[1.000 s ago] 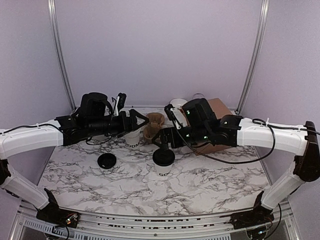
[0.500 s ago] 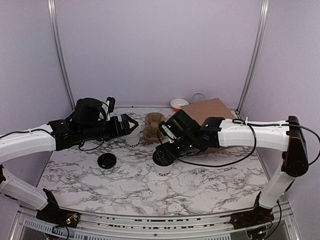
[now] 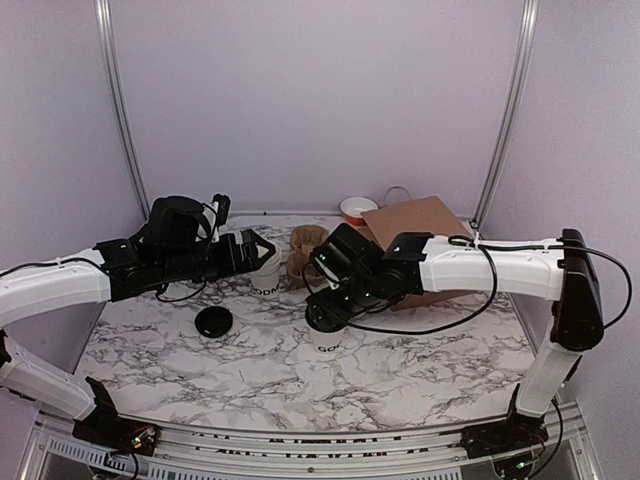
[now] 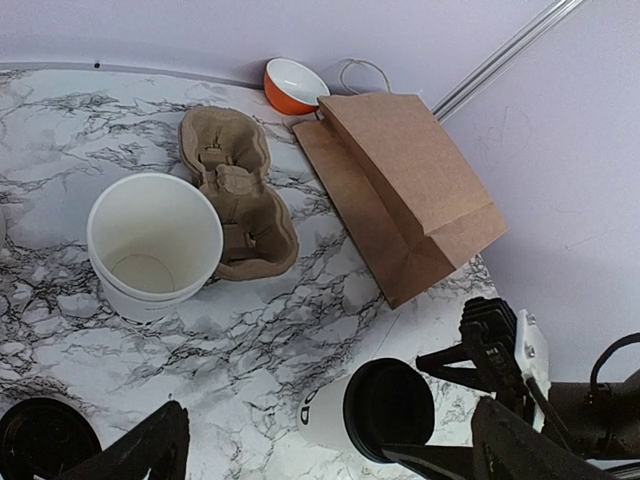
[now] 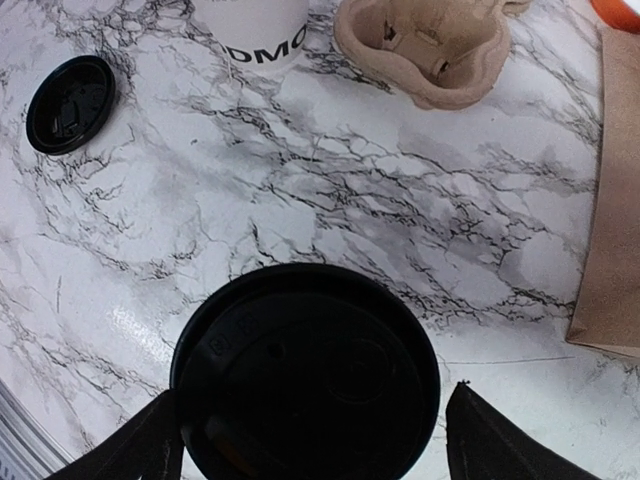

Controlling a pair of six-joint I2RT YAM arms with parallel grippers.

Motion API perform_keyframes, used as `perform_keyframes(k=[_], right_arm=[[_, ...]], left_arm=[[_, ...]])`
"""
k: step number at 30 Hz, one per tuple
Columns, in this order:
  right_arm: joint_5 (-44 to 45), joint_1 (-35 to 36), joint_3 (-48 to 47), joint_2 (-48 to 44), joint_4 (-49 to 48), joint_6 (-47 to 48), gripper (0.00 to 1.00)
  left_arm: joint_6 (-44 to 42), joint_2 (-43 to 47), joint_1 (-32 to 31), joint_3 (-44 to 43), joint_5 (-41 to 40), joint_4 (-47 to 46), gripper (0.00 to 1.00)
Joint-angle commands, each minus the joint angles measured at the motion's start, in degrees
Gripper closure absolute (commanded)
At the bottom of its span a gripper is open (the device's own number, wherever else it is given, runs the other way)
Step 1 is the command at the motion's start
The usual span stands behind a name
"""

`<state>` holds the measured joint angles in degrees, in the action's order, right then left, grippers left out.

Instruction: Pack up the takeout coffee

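The takeout coffee point(image 3: 326, 328), a small white cup with a black lid, stands mid-table. My right gripper point(image 3: 326, 304) hangs open just above it. In the right wrist view the lid point(image 5: 305, 370) fills the space between the fingers, with a gap on the right side; the right gripper point(image 5: 310, 425) holds nothing. My left gripper point(image 3: 258, 248) is open and empty beside a lidless white cup point(image 3: 265, 272). In the left wrist view that open cup point(image 4: 155, 245) is at the left, and the lidded coffee point(image 4: 370, 410) lies between the left gripper's point(image 4: 330, 415) fingers, lower down.
A loose black lid point(image 3: 213, 321) lies left of the coffee. A brown pulp cup tray point(image 3: 305, 250) sits behind the cups. A brown paper bag point(image 3: 420, 235) lies flat at the back right, with an orange bowl point(image 3: 357, 208) behind it.
My right gripper has come down over the lidded coffee. My left gripper has drawn back a little to the left, away from the tray.
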<state>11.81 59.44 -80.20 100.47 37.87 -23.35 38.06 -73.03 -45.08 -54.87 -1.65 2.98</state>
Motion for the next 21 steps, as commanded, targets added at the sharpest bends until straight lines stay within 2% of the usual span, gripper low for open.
perform_keyframes(k=[1, 12, 21], right_arm=[[2.4, 1.0, -2.3, 1.3, 2.3, -0.3, 0.13], [4.0, 2.2, -2.1, 2.9, 3.3, -1.9, 0.25], [6.1, 2.0, 0.7, -1.6, 2.7, -5.4, 0.35]], left_arm=[[-0.9, 0.8, 0.3, 0.4, 0.5, 1.2, 0.01], [-0.6, -0.1, 0.3, 0.1, 1.3, 1.2, 0.01], [-0.4, -1.0, 0.3, -1.0, 1.8, 1.5, 0.01]])
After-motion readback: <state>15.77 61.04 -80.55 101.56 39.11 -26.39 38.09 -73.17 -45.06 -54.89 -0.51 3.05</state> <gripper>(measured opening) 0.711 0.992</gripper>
